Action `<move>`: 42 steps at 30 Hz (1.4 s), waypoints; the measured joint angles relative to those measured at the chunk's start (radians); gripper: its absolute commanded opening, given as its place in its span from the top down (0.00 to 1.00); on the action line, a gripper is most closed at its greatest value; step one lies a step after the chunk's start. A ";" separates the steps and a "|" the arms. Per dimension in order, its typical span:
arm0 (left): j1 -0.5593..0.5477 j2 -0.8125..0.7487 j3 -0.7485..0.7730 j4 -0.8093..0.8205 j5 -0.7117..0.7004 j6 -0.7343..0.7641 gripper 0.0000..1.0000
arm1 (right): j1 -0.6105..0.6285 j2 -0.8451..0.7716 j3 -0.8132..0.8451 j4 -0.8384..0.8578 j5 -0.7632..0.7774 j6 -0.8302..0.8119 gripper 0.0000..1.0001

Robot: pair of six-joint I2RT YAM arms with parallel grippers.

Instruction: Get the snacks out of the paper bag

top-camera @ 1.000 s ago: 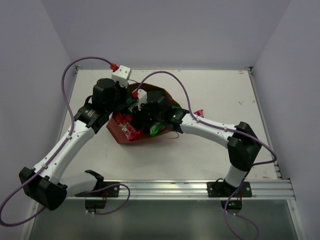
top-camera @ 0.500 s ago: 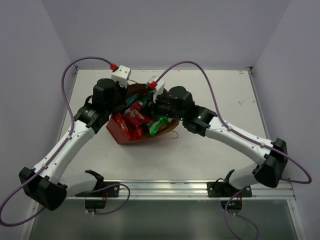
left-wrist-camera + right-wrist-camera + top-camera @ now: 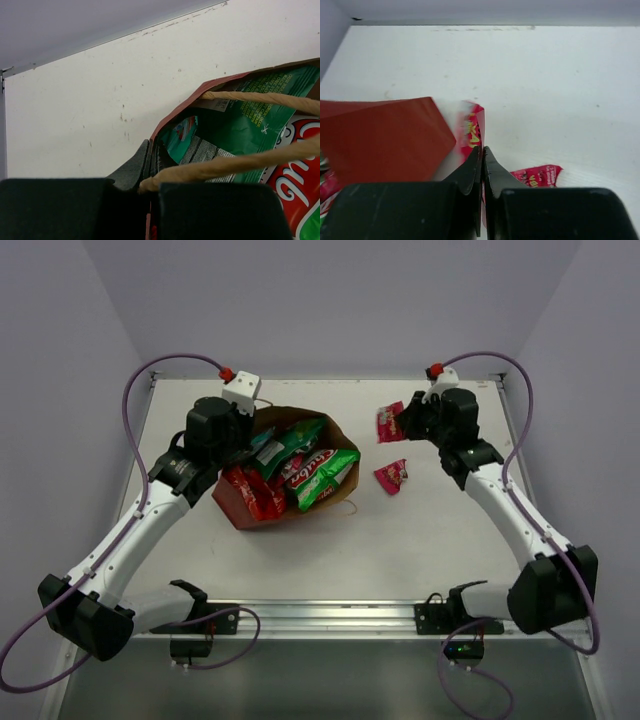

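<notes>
The paper bag (image 3: 340, 432) stands upright left of centre, its mouth facing up. Inside it lie red packets (image 3: 255, 492), a green packet (image 3: 287, 445) and a green-and-white packet with a red logo (image 3: 322, 473). My left gripper (image 3: 252, 437) is shut on the bag's rim (image 3: 172, 112), next to a string handle (image 3: 235, 162); a teal packet (image 3: 181, 135) shows inside. My right gripper (image 3: 404, 423) is at the back right, shut on a small pink-red packet (image 3: 388, 422), also in the right wrist view (image 3: 474, 131). A second small pink packet (image 3: 391, 476) lies on the table.
The table (image 3: 430, 540) is white, with walls close at the back and both sides. A metal rail (image 3: 330, 618) runs along the near edge by the arm bases. In the right wrist view the bag's red side (image 3: 385, 140) lies left of the fingers.
My right gripper has come out of the bag and swung to the back right, carrying the small pink-red packet. The bag's contents now show. The left gripper has stayed on the rim.
</notes>
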 measured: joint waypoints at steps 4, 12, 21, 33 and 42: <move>0.000 0.000 0.000 0.000 0.000 0.000 1.00 | -0.144 0.201 0.031 0.011 -0.055 0.069 1.00; 0.000 0.000 0.000 -0.001 0.001 0.000 1.00 | -0.245 0.700 0.279 0.015 -0.234 0.175 0.91; 0.000 0.000 0.000 -0.001 0.002 0.000 1.00 | -0.275 0.678 0.286 -0.075 -0.139 0.211 0.14; 0.000 0.000 -0.003 -0.001 0.002 0.027 1.00 | 0.219 0.055 0.229 -0.167 0.026 0.056 0.14; 0.000 -0.007 -0.003 -0.003 0.002 0.026 1.00 | 0.575 0.283 0.312 -0.174 0.106 -0.082 0.18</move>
